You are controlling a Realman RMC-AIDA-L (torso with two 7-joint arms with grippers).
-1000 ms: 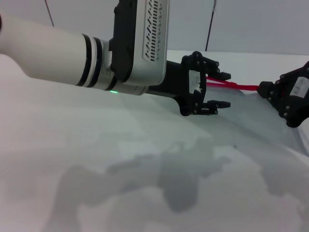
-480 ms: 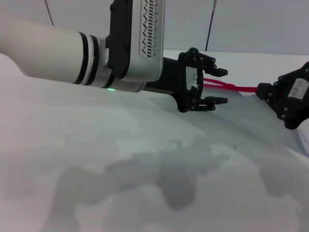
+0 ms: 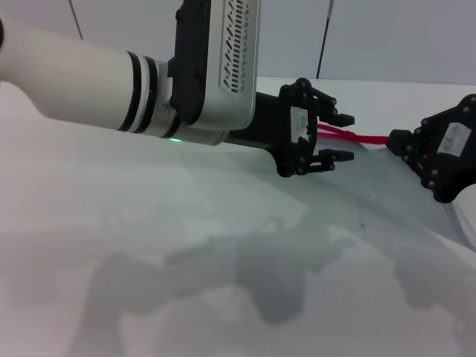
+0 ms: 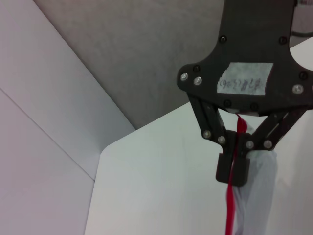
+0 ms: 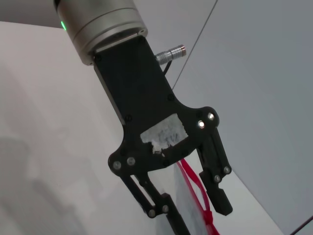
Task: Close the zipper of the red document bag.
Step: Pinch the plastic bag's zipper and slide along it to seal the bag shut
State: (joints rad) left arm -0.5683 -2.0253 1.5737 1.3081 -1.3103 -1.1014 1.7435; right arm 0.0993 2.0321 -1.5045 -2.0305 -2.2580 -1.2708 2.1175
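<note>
The red document bag (image 3: 401,193) hangs at the right, a translucent pale pouch. The zipper (image 3: 368,136) runs along its far edge as a thin red strip. My left gripper (image 3: 347,137) hovers at the strip's left end. It is open, and the red strip passes between its fingers without touching them. The right wrist view shows the left gripper (image 5: 200,219) open around the zipper (image 5: 191,182). My right gripper (image 3: 399,140) is at the strip's right end. In the left wrist view the right gripper (image 4: 234,169) is shut on the zipper (image 4: 230,210), with the bag (image 4: 255,196) beside it.
The white table (image 3: 149,245) spreads wide in front, with the arms' shadows on it. Its far edge meets a pale wall (image 3: 387,37) close behind the bag.
The left gripper shifted slightly left and came back, and its fingers stand a little closer together. The right gripper edged left, still holding the zipper.
</note>
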